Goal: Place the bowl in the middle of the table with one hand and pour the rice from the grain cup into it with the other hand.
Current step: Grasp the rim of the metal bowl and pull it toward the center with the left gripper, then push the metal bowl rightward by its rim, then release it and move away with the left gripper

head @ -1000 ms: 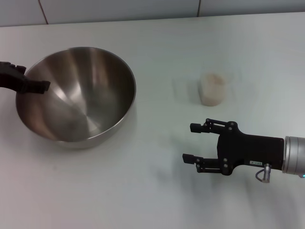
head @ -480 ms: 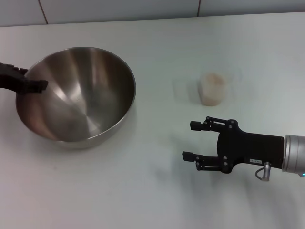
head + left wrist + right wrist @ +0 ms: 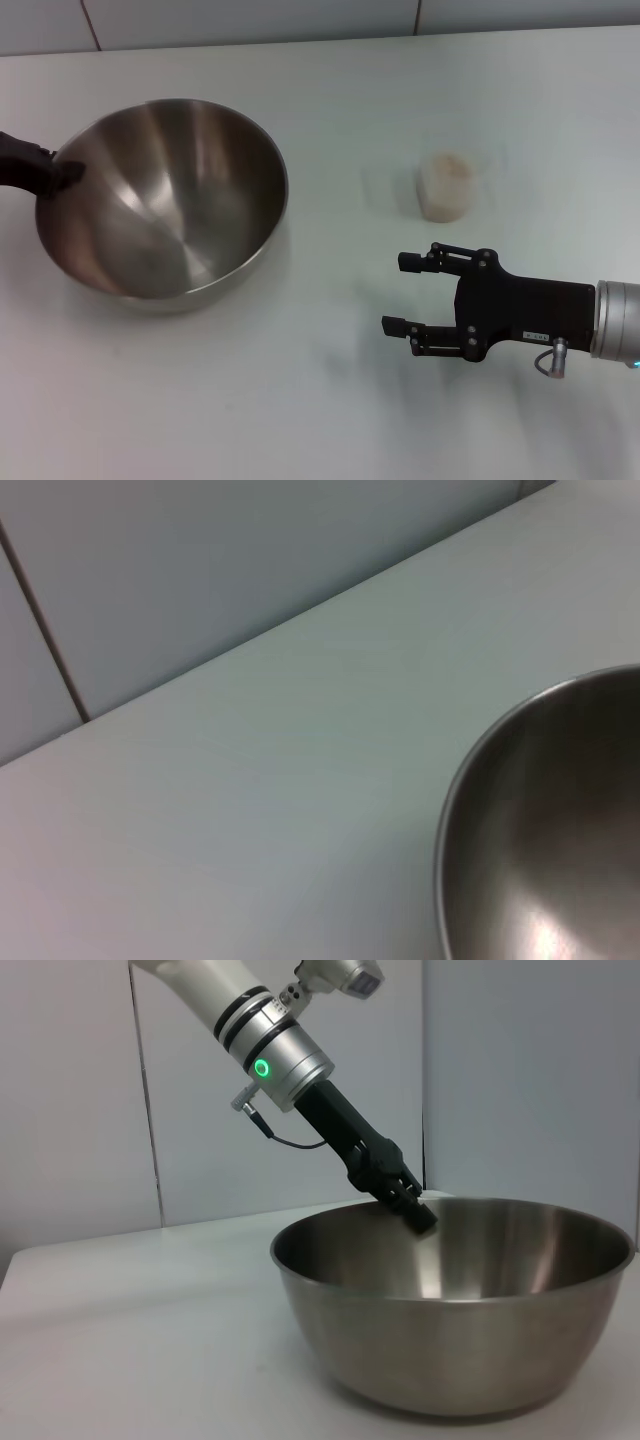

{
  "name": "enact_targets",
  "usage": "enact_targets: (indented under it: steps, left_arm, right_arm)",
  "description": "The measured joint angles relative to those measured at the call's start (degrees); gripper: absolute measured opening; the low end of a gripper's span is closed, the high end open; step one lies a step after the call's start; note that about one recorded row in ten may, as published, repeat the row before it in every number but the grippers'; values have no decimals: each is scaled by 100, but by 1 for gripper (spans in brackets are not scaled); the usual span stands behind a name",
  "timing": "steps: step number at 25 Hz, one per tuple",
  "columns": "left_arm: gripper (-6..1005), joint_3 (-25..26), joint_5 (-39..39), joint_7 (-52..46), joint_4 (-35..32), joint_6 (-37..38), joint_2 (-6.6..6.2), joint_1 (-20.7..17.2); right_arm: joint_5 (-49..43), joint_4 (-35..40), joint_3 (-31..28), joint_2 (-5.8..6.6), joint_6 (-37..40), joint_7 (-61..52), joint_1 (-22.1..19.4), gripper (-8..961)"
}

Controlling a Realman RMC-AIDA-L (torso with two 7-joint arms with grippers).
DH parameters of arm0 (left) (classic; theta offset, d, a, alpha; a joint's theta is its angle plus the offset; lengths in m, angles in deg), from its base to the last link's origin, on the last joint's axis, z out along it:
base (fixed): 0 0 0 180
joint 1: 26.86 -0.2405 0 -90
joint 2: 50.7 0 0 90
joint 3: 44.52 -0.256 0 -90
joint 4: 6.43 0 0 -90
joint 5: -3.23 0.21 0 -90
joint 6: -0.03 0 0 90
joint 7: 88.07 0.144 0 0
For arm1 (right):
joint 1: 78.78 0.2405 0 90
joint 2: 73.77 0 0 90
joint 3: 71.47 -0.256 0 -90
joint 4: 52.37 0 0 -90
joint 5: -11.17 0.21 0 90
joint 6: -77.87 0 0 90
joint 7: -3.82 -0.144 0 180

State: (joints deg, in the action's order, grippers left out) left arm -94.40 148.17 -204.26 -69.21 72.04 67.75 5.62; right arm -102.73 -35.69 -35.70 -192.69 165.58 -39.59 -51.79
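Note:
The steel bowl (image 3: 165,200) stands on the left part of the white table (image 3: 300,400); its rim also shows in the left wrist view (image 3: 560,830). My left gripper (image 3: 55,170) is at the bowl's left rim, half shut and closing, with one finger reaching just inside; the right wrist view shows that left gripper (image 3: 405,1195) over the far rim of the bowl (image 3: 450,1330). The grain cup (image 3: 445,188), holding pale rice (image 3: 446,166), stands upright right of centre. My right gripper (image 3: 393,296) hovers open nearer than the cup, pointing left, holding nothing.
A grey tiled wall (image 3: 250,20) runs along the table's far edge. Bare white tabletop lies between the bowl and the cup (image 3: 340,200). A faint ring mark (image 3: 380,185) shows just left of the cup.
My left gripper has begun to close, so less of its finger reaches into the bowl. The bowl shifted very slightly to the right. The right gripper stayed put.

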Motion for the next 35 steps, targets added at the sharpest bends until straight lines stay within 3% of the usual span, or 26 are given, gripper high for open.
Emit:
enact_targets:
  steps: [3, 6, 14, 21, 23, 28, 35]
  left_arm:
    - [350, 6, -16, -36, 0, 2, 0, 24]
    - [126, 1, 6, -110, 3, 6, -9, 50]
    - [86, 36, -28, -128, -31, 81, -15, 75]
    - [56, 274, -209, -129, -234, 571, -35, 254]
    - [48, 497, -366, -122, -426, 977, -36, 457]
    - [45, 516, -409, -143, -604, 1246, -11, 722]
    - [41, 298, -429, -149, -258, 1288, 20, 1206]
  right_arm:
    - [0, 0, 0, 0, 0, 0, 0, 775]
    - [0, -3, 0, 0, 0, 0, 0, 775]
    - [-1, -8, 0, 0, -2, 0, -1, 775]
    - [-1, -8, 0, 0, -13, 0, -1, 775]
    - [-1, -7, 0, 0, -10, 0, -1, 775]
    - [-1, -7, 0, 0, -4, 0, -1, 775]
    - [-1, -7, 0, 0, 0, 0, -1, 775]
